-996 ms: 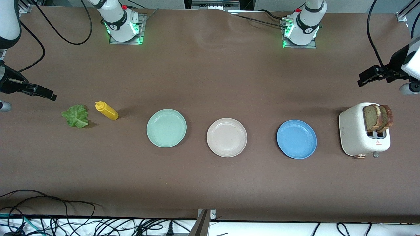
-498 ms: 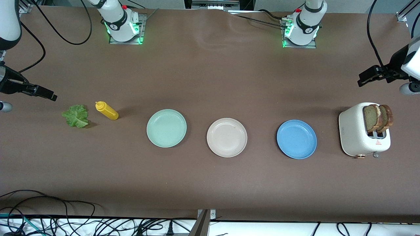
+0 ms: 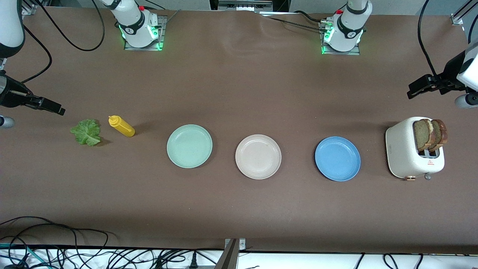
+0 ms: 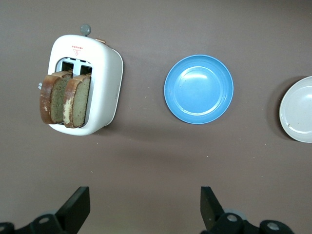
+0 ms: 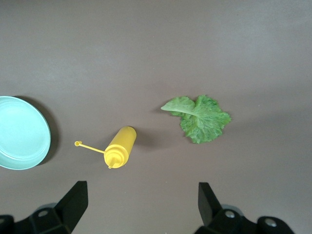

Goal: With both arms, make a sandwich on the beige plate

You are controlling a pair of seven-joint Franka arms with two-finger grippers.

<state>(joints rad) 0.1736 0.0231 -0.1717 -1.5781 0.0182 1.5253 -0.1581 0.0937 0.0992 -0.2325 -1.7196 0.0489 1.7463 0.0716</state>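
Right now both arms hang back at the tabletop's ends. Left claw (image 4: 141, 214) hovers wide open and empty near the toaster (image 3: 407, 153), where two bread slices (image 3: 429, 133) stand in the slots. Right claw (image 5: 139, 209) gapes empty too, over bare tabletop (image 3: 239, 86) near the lettuce leaf (image 3: 86, 132) and yellow bottle (image 3: 122, 126). Beige plate (image 3: 258, 156) sits bare between the mint-green plate (image 3: 189, 145) and blue plate (image 3: 337, 158).

White arms (image 3: 351, 22), dark joints, black cables, green-lit bases (image 3: 142, 37)
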